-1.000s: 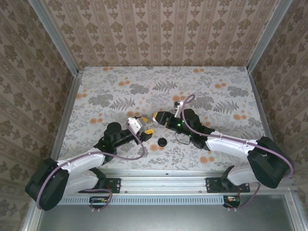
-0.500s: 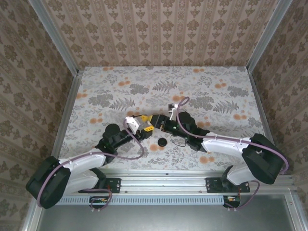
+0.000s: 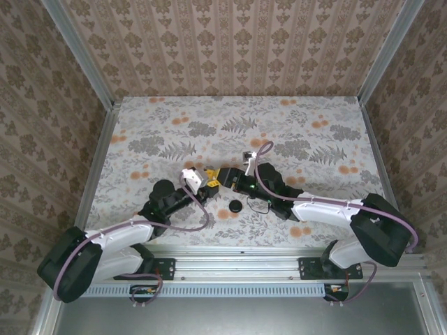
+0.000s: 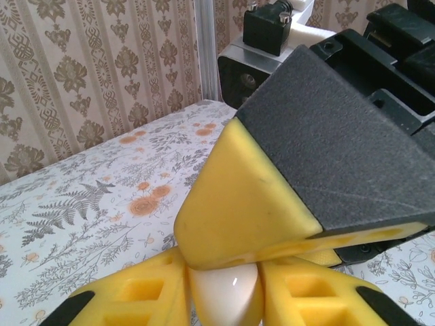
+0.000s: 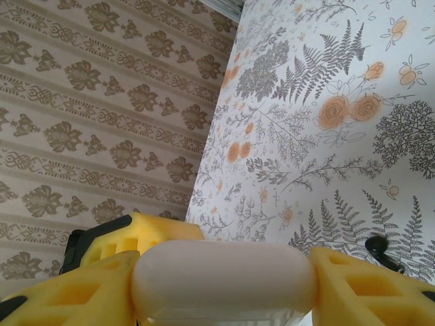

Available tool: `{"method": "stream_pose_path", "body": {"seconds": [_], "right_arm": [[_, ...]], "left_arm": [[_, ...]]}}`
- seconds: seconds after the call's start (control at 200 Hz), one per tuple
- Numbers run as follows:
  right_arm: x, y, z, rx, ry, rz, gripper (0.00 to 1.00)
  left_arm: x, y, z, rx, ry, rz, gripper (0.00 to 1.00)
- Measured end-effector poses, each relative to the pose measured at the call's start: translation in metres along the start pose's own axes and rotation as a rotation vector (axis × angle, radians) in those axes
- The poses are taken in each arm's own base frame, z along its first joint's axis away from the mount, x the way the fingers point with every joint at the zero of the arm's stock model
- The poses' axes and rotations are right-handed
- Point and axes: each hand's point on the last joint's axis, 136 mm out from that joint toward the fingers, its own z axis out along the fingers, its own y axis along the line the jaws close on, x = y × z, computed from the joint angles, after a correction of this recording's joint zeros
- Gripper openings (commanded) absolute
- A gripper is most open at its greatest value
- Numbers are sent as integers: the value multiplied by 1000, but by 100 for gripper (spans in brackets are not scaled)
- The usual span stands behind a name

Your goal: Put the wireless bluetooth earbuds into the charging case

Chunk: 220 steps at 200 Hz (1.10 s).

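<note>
Two grippers meet tip to tip over the middle of the table [image 3: 300,132].
Right gripper [image 5: 224,288] clamps the white charging case [image 5: 224,272] lengthwise between its yellow pads. Left gripper [image 4: 224,288] is closed on a small white glossy piece [image 4: 228,302]; earbud or case edge, I cannot tell. A right finger [image 4: 245,204] lies just above it. The black disc [image 3: 236,206] sits on the table nearby.

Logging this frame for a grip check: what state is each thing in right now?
charging case: lid looks shut, held end to end off the table.
right gripper: shut on the charging case.
left gripper: fingers pinching a white rounded end, seemingly the same case.
black disc: lying flat on the table, untouched.
</note>
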Motion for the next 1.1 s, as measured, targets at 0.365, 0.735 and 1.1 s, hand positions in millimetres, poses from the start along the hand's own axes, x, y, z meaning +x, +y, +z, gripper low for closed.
{"method": "stream_pose_path", "body": {"seconds": [0.365, 0.735, 1.1], "right_arm": [[-2, -1, -7, 21, -9, -43, 72], [-22, 18, -44, 10, -110, -224, 78], [-46, 34, -87, 47, -201, -460, 85]], "left_arm": [[-1, -2, 4, 29, 13, -22, 23], [17, 6, 14, 67, 86, -129, 19], [27, 2, 11, 138, 117, -210, 19]]}}
